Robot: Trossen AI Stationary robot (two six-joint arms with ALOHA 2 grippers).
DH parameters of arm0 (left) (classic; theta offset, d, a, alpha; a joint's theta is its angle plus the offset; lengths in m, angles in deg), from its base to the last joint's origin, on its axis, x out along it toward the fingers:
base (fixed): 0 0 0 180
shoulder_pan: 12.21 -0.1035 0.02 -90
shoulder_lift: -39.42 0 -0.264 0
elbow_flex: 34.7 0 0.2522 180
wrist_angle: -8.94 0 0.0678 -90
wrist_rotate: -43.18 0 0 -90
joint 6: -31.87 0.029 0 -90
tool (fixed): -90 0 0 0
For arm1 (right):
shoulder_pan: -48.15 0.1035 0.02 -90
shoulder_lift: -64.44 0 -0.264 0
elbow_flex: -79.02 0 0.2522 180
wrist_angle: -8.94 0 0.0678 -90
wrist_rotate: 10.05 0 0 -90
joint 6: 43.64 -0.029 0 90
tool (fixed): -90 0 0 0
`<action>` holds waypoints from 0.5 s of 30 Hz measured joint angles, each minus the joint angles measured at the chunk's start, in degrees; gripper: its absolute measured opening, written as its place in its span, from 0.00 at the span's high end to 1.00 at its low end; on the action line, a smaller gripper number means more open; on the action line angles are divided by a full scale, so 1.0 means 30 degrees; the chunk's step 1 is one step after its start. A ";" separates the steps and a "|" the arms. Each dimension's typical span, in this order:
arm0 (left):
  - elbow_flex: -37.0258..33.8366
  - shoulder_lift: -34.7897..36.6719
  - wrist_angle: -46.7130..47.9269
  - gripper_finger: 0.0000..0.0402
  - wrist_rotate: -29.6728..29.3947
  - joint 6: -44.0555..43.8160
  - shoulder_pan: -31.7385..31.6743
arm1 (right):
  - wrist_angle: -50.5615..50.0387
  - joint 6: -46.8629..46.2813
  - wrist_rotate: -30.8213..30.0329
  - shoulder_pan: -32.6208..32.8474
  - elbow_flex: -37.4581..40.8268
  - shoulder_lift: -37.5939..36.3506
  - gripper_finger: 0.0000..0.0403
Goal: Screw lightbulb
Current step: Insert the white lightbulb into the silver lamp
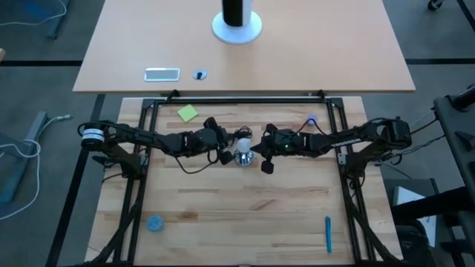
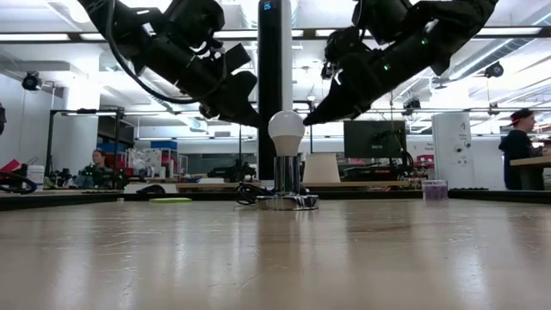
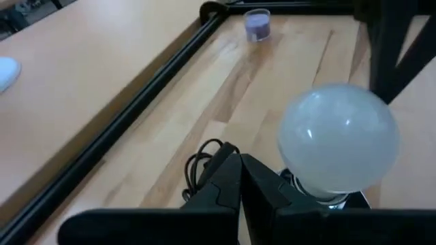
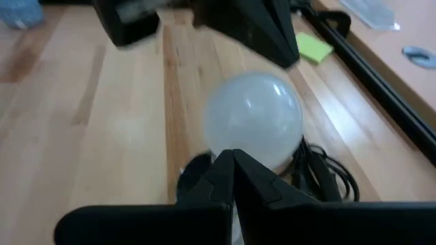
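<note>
The whitish lightbulb (image 2: 287, 131) stands upright with its base in the shiny silver socket (image 2: 287, 196), which rests on the wooden table near its middle (image 1: 243, 154). My left gripper (image 2: 255, 119) is shut, just left of the bulb's round top. My right gripper (image 2: 312, 119) is shut, just right of it. Both slant down toward the bulb and stand a narrow gap away from it. The bulb also shows beyond the shut fingers in the left wrist view (image 3: 338, 139) and in the right wrist view (image 4: 253, 119).
The socket's black cord (image 3: 204, 153) lies coiled beside its base. A purple cup (image 1: 310, 119) and a green note (image 1: 188, 113) lie at the far side. A blue disc (image 1: 154, 222) and a blue pen (image 1: 328, 233) lie near the front. A black frame (image 1: 237, 100) borders the board.
</note>
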State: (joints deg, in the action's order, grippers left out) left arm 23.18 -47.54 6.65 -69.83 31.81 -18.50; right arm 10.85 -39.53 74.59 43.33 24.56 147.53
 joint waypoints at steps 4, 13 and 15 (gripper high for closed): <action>0.0000 0.0055 -0.0360 1.00 0.0406 0.0449 0.0000 | 0.0162 -0.0049 -0.0023 -0.0012 0.0000 0.0000 1.00; 0.0000 -0.0058 -0.0527 1.00 0.2818 0.0500 0.0001 | 0.0143 -0.0202 -0.0202 -0.0019 0.0015 0.0000 1.00; 0.0000 -0.0054 -0.0519 1.00 0.3052 0.0476 0.0000 | 0.0133 -0.0202 -0.0197 -0.0019 0.0019 0.0007 1.00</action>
State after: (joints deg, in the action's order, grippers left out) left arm 23.18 -47.70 5.10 -60.68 33.23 -18.50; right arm 11.25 -40.14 74.00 43.27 24.61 147.55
